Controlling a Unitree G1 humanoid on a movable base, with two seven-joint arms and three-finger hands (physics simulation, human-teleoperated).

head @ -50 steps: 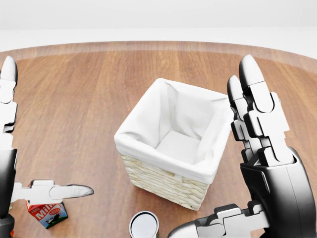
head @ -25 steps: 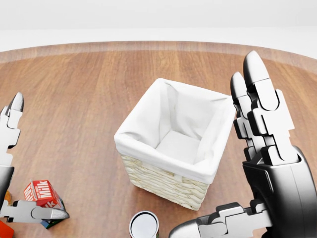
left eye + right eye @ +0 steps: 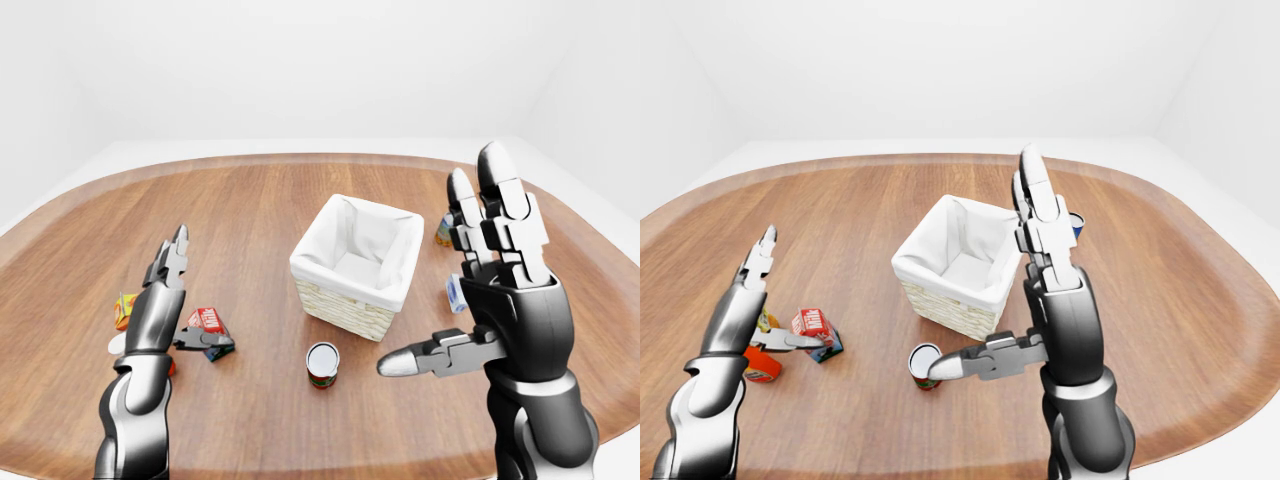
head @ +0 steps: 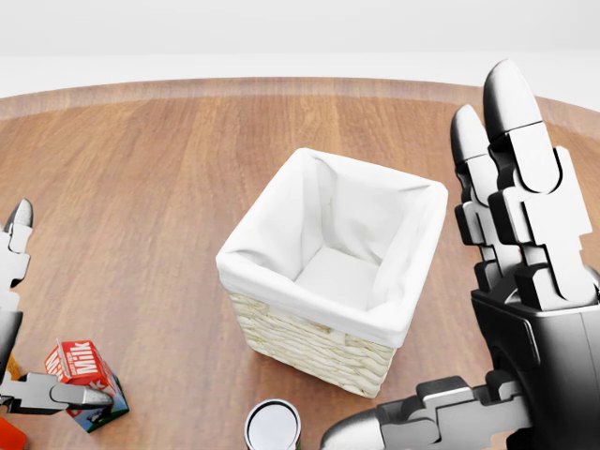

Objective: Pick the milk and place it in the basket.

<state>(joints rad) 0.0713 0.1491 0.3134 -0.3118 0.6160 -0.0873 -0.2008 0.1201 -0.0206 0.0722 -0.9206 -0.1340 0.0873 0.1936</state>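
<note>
Spreading across all three views, the rounded wooden counter (image 3: pixel 260 210) carries everything else. The right hand (image 3: pixel 470 290) is raised at the right of the left-eye view with its fingers (image 3: pixel 500 195) straight up and its thumb jutting left, open and holding nothing. The basket (image 4: pixel 328 272), wicker with a white cloth lining, sits near the middle of the head view and has nothing inside. The left hand (image 3: pixel 178 300) is low on the left, fingers spread apart and open; its thumb lies across the lower face of the milk (image 4: pixel 82 367), while the upper fingers stand clear above it. The milk is a small red carton with "Milk" in white letters, tilted on the counter well to the left of the basket. A can (image 3: pixel 322 362) with a pale top stands upright just below the basket. Orange packets (image 3: pixel 124 308) lie beside the left hand, their print too small to read.
</note>
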